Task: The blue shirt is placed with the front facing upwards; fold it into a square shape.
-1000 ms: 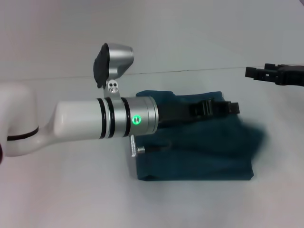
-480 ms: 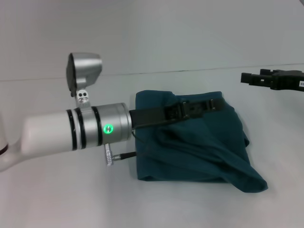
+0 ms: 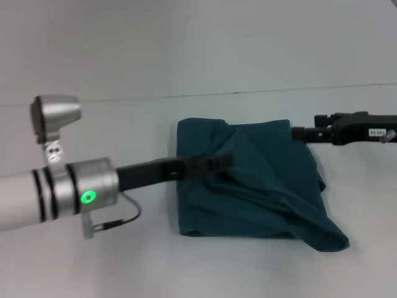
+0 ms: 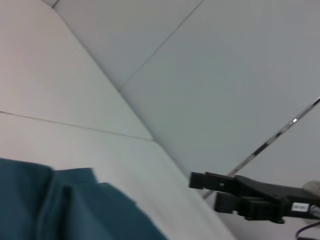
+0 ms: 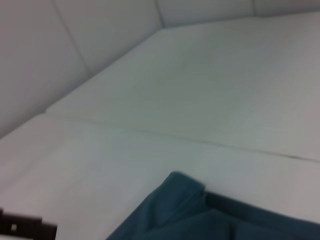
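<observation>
The blue shirt (image 3: pixel 260 198) lies folded into a rough rectangle on the white table, plain teal side up, with a loose corner sticking out at the front right. Its edge also shows in the left wrist view (image 4: pixel 60 210) and the right wrist view (image 5: pixel 200 215). My left gripper (image 3: pixel 223 161) reaches in from the left, low over the shirt's left half. My right gripper (image 3: pixel 304 132) hovers at the shirt's far right corner, open and holding nothing; the left wrist view shows it too (image 4: pixel 202 187).
The white table (image 3: pixel 93 261) spreads all around the shirt. A thin seam (image 3: pixel 186 96) runs across it behind the shirt. A loose cable (image 3: pixel 124 217) hangs under my left wrist.
My left arm has pulled back to the left, from the shirt's right side to its left half. The folded-over layer now lies settled. My right gripper has come down and in to the shirt's far right corner.
</observation>
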`<state>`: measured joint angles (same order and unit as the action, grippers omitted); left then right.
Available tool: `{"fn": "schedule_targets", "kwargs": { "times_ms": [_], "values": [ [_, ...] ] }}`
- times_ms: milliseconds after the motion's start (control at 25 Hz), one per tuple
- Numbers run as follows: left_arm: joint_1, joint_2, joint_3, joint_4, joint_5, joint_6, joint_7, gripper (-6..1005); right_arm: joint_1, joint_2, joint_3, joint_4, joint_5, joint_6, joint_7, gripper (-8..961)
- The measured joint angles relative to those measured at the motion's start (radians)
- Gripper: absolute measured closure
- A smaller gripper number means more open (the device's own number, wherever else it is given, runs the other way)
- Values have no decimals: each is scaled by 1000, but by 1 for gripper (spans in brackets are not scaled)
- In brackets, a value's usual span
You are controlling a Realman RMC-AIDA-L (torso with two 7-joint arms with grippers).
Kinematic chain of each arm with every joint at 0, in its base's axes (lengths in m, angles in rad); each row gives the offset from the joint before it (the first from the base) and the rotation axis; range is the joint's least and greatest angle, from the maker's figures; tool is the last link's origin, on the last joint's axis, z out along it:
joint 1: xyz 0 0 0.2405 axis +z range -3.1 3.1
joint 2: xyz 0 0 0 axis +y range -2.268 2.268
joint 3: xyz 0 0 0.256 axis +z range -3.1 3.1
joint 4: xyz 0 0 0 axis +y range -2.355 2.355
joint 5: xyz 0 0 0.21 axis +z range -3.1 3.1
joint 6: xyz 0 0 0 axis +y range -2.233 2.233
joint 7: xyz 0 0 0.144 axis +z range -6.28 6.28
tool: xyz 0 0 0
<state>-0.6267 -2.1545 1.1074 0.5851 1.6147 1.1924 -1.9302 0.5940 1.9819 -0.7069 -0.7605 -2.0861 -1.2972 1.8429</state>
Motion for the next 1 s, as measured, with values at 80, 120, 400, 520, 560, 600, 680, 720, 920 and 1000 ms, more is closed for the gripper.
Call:
{"fn": "schedule_targets", "kwargs": {
  "times_ms": [80, 120, 400, 520, 560, 600, 680, 720, 920, 1000],
  "values": [
    [19, -2, -36, 14, 40, 12, 26, 52, 0, 2, -7, -1, -13, -16, -15, 54],
    [29, -3, -53, 19, 55, 17, 38, 52, 2, 5, -11, -2, -19, -26, -25, 54],
    [86, -5, -149, 28, 125, 53, 88, 52, 21, 43, -69, -15, -81, -49, -75, 53],
    [93, -5, -162, 29, 161, 68, 100, 52, 25, 63, -100, -48, -109, -51, -77, 53],
    [94, -5, -163, 29, 169, 70, 104, 52, 25, 71, -111, -62, -118, -51, -79, 53],
    [97, -6, -163, 29, 178, 70, 109, 52, 25, 84, -133, -83, -129, -51, -83, 53],
    [98, -7, -163, 29, 182, 71, 111, 52, 25, 88, -142, -91, -131, -53, -85, 53],
    [98, -7, -164, 29, 184, 71, 111, 52, 25, 91, -150, -99, -132, -52, -88, 54],
    [102, -7, -182, 25, 185, 73, 112, 52, 26, 95, -179, -107, -133, -53, -92, 54],
    [102, -7, -190, 23, 186, 74, 112, 52, 26, 97, -184, -108, -133, -49, -96, 53]
  ]
}}
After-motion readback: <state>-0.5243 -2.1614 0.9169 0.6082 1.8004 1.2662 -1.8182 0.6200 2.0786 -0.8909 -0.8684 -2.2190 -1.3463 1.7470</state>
